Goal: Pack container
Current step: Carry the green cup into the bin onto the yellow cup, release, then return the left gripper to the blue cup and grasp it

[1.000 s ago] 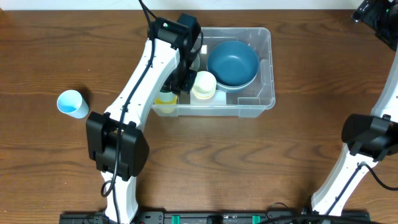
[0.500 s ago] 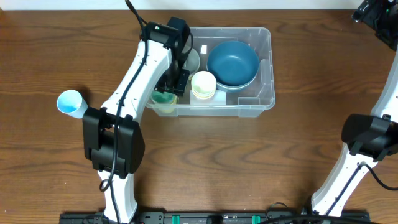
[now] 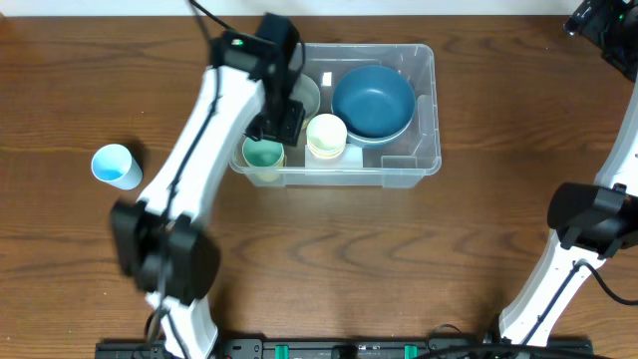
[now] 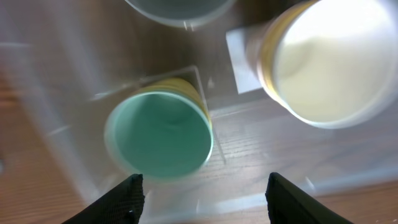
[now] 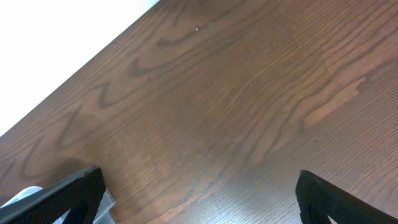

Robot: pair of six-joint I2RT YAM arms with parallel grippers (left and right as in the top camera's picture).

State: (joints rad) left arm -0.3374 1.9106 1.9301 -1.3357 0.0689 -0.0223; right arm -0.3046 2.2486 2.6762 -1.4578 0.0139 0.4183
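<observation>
The container is a clear bin at the table's far middle. A blue bowl, a cream cup, a grey bowl and a green cup sit inside it. In the left wrist view the green cup stands upright in the bin's corner, with the cream cup beside it. My left gripper hovers above the green cup, open, with nothing between its fingers. My right gripper is open over bare wood at the far right.
A light blue cup stands upright on the table, left of the bin. My right arm stands along the right edge. My left arm reaches from the front left to the bin.
My left gripper has gone from shut to open, leaving the green cup in the bin's near left corner, and the arm has swung slightly left. The right arm has not moved.
</observation>
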